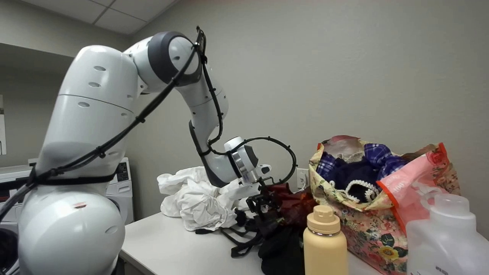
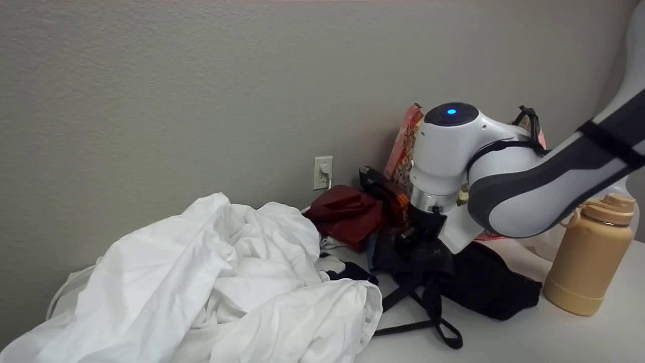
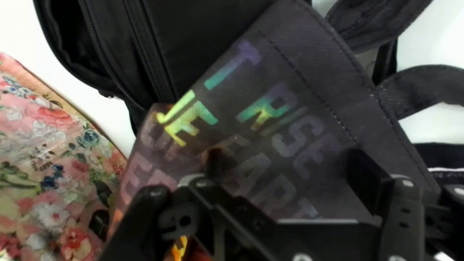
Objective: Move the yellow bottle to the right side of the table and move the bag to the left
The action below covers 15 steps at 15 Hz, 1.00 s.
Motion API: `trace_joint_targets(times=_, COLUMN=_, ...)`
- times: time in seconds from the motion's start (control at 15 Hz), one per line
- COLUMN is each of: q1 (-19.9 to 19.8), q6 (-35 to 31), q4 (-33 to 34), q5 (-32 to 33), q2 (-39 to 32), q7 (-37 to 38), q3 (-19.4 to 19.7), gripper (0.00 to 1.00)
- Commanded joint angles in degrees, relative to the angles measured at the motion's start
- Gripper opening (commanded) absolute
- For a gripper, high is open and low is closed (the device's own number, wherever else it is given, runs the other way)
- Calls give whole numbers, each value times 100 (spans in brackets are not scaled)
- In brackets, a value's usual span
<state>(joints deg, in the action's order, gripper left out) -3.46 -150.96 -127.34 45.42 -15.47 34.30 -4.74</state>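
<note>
Widely parted, fingers point(image 3: 369, 181) hang over the lettered bag point(image 3: 261, 123), perhaps touching

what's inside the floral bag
In an exterior view, the floral bag shows blue plaid cloth and dark navy cloth at its open top; anything deeper is covered.

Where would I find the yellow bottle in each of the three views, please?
In an exterior view: the yellow bottle stands right of centre, cut off by the bottom edge.
In an exterior view: the yellow bottle is near the right edge, below mid-height.
Wrist view: not in it.
Shared landmark: the floral bag, in all three views.
</note>
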Motion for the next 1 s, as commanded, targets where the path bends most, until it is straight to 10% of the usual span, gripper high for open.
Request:
trace_joint_targets(times=0.0, q1=446, q6=-115, q4=250, q5=-52, q2=-330, q7=46, q3=553, gripper=56)
trace_joint_targets(times=0.53, q1=858, q6=-88, q4=240, q5=-432, q2=-438, q7=-85, q3=894, gripper=1)
trace_joint_targets(times=0.93, q1=1052, q6=-108, q4=171, q5=-894, q2=18, q7=-116, q3=832, gripper=1)
